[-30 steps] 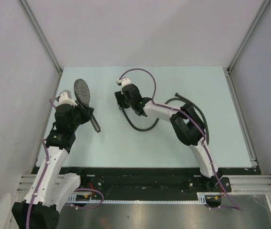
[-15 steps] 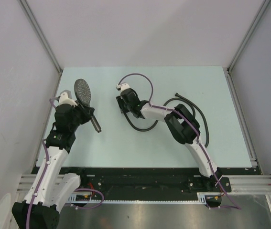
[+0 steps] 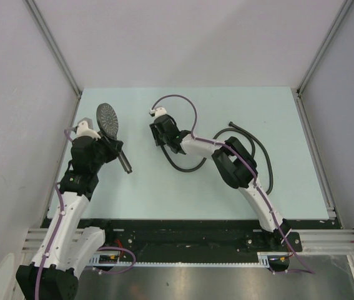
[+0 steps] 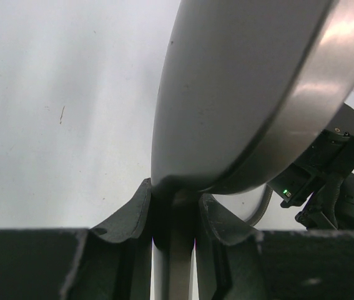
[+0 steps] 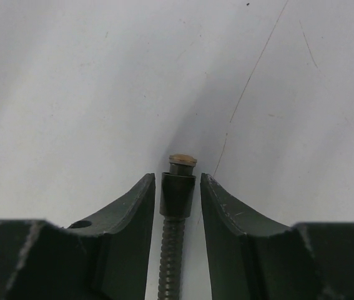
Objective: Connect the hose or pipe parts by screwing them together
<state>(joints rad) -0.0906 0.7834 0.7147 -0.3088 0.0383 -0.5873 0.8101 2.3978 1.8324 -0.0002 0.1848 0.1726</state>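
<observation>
The dark grey shower head (image 3: 107, 117) is held up at the left, its dotted face showing from above and its handle (image 3: 124, 162) pointing toward the near right. My left gripper (image 3: 112, 149) is shut on that handle. The left wrist view shows the head's smooth back (image 4: 239, 94) above the left gripper (image 4: 175, 194). The thin dark hose (image 3: 186, 169) curls on the table. Its threaded end nut (image 5: 177, 190) sits between the fingers of my right gripper (image 5: 178, 181), with a thin gap on each side. From above, the right gripper (image 3: 158, 134) is low over the table's middle.
The hose runs on in a loop to the right, its other end (image 3: 231, 124) lying loose on the pale table (image 3: 164, 200). Grey walls and metal frame rails (image 3: 314, 150) close in the table on three sides. A purple cable (image 3: 180, 100) arches over the right wrist.
The right arm has come down a little toward the table, and its fingers have narrowed around the hose's end nut. The left arm and the shower head have not moved.
</observation>
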